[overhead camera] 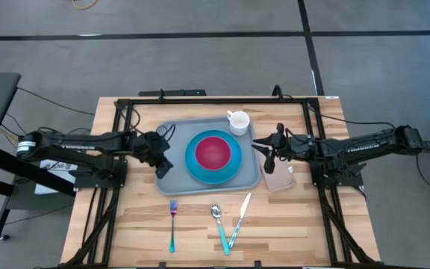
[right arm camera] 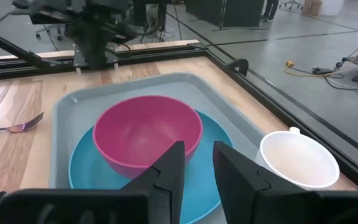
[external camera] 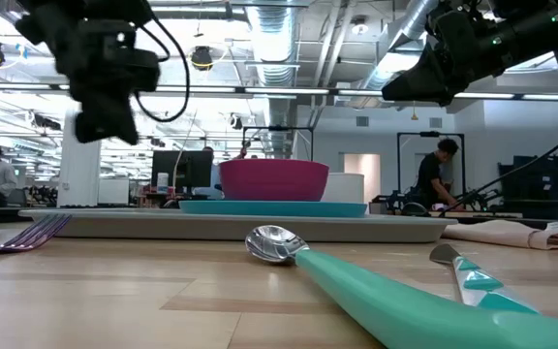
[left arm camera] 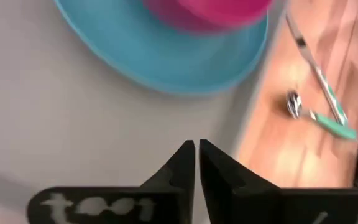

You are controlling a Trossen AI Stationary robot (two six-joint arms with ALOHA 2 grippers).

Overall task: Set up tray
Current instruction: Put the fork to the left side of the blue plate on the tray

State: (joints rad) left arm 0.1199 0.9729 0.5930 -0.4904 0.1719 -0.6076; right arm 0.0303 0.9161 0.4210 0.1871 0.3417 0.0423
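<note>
At the centre of your high view lies the tray (overhead camera: 172, 173), grey-blue and flat on the desk (overhead camera: 290, 217), slightly toward twelve o'clock of the desk's middle. On it rests a round blue plate (overhead camera: 194, 168) carrying a pink bowl (overhead camera: 213, 152); a white mug (overhead camera: 238, 122) stands on the tray's corner at about one o'clock from the bowl.

The left gripper (overhead camera: 160, 158) hangs over the tray's nine-o'clock edge; in your left wrist view its jaws stand almost pressed together, a thin slit between them, with nothing pinched. The right gripper (overhead camera: 267, 149) hangs at the tray's three-o'clock edge; its jaws stand a little spread in your right wrist view, and nothing lies between them.

Just beside the tray at four o'clock lies a beige napkin (overhead camera: 279, 179), below the right gripper. Toward six o'clock, apart from the tray, the cutlery lies on bare wood: a fork (overhead camera: 173, 221) with purple tines, a spoon (overhead camera: 219, 223) and a knife (overhead camera: 240, 217), the last two with teal handles.
</note>
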